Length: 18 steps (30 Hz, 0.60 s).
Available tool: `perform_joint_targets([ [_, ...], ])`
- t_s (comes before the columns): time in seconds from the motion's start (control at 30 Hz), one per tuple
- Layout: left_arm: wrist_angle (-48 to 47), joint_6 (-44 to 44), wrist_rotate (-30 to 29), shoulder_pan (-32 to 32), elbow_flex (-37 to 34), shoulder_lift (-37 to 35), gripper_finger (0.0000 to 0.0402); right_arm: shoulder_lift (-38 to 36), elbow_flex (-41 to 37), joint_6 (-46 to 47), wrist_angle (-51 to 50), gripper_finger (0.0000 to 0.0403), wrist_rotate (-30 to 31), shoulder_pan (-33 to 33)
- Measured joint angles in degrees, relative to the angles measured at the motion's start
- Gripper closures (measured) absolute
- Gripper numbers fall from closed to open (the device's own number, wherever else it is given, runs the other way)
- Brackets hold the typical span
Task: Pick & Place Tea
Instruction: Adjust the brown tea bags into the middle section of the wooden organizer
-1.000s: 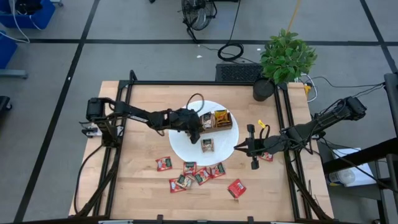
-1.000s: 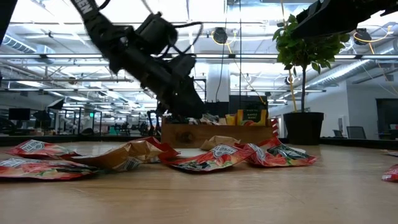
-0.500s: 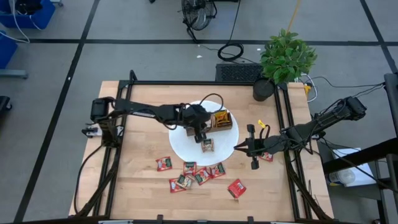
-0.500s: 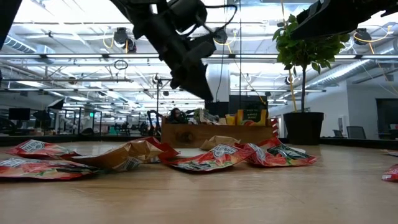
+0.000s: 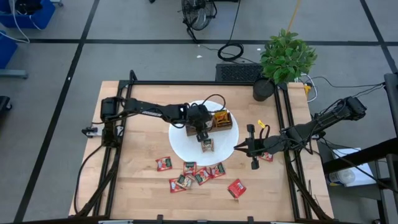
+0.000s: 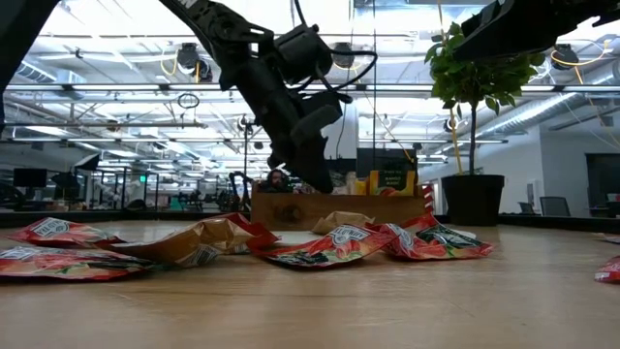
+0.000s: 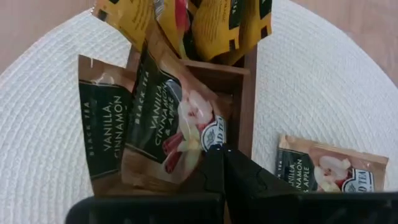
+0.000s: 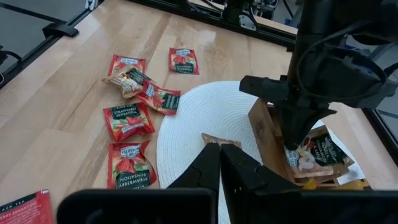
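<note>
Tea sachets [image 5: 194, 175] lie loose on the counter [image 5: 137, 180], well clear of the left claw [image 5: 203, 135], which is clenched empty at the wooden tray [image 5: 225, 126] edge, above tan sachets [image 7: 168, 118] standing inside. Right claw [image 5: 238, 148] clenched, beside the white mat [image 5: 180, 146].

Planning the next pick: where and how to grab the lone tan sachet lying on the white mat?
The tan sachet lies flat on the white mat, just clear of the wooden tray. Probably come straight down and pinch across an outer edge on the side facing away from the tray.
</note>
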Motion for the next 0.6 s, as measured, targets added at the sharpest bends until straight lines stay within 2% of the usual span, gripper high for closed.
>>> perform_joint_targets([
  [0.37, -0.2, -0.2, -1.2, 1.3, 0.0, 1.6, 0.0401, 0.0, 0.0, -0.1, 0.1, 0.0399, 0.0, 0.0],
  [0.6, 0.6, -0.4, 1.3, 1.8, 0.2, 3.3, 0.0401, 0.0, 0.0, -0.1, 0.1, 0.0399, -0.1, -0.2],
])
